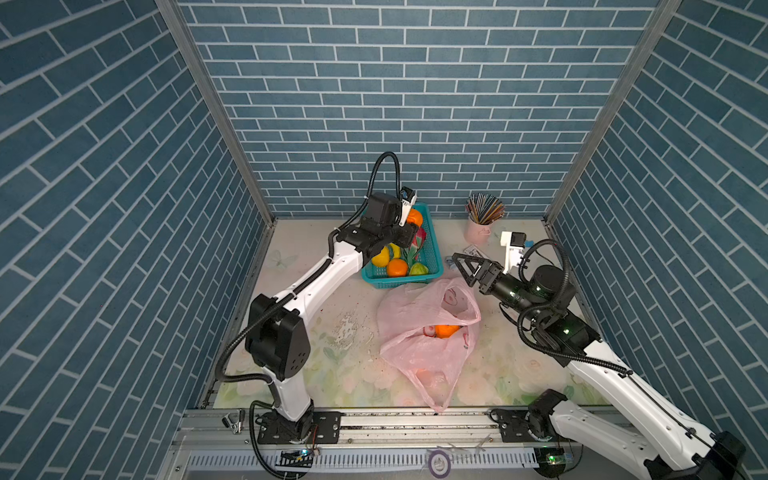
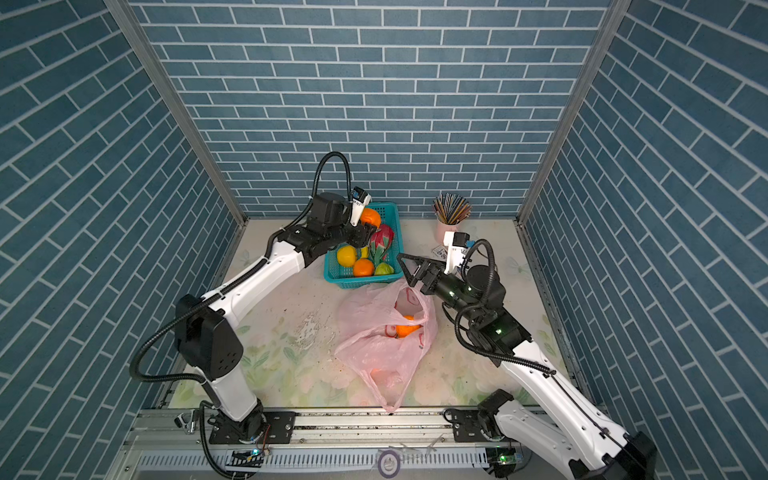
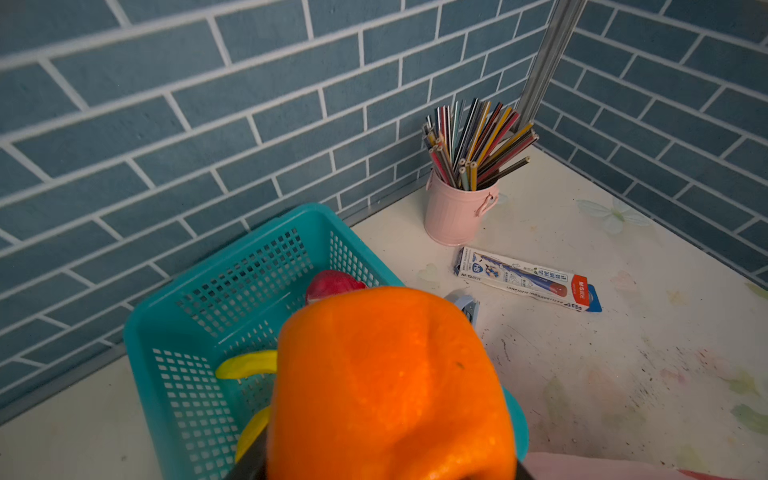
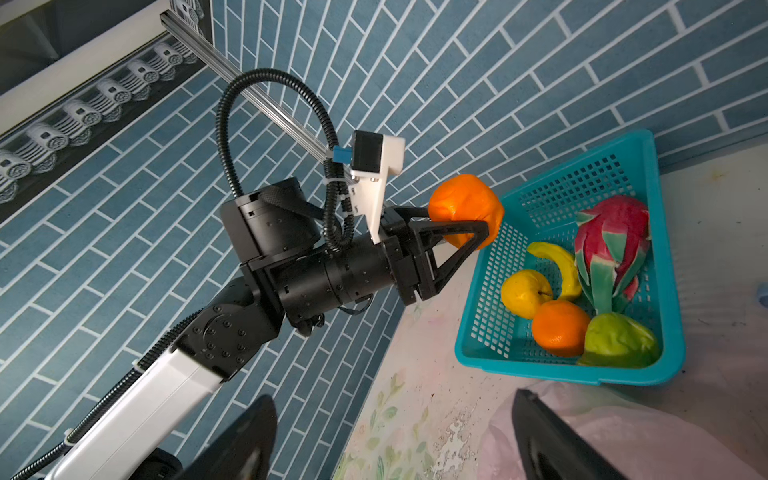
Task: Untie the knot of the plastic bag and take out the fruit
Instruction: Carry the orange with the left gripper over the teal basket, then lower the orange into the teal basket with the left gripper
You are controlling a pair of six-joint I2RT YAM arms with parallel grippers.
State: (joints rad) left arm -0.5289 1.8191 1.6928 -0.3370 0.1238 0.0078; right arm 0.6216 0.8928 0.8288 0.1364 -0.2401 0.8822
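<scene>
One bagged orange [image 1: 446,330] shows only in both top views.

**Top views (stereo pair):** mounted high over the front rail, tilted steeply down toward the back wall. Far off, with the whole table [image 1: 353,374] and both arms framed. Coverage is nearly identical in both top views. Teal basket [image 1: 395,283] just above centre; the same basket [image 2: 359,283] sits slightly further left.

**Left wrist view:** close, facing the right back corner. Orange [image 3: 390,386] fills lower centre, basket [image 3: 232,259] lower left, pencil cup [image 3: 457,212] right of centre.

**Right wrist view:** high over the table, rolled, facing the left gripper [image 4: 461,222]. Right gripper [image 4: 392,399] at the lower edge. Shares the basket [image 4: 540,370] and orange [image 4: 465,199] with all other views.
</scene>
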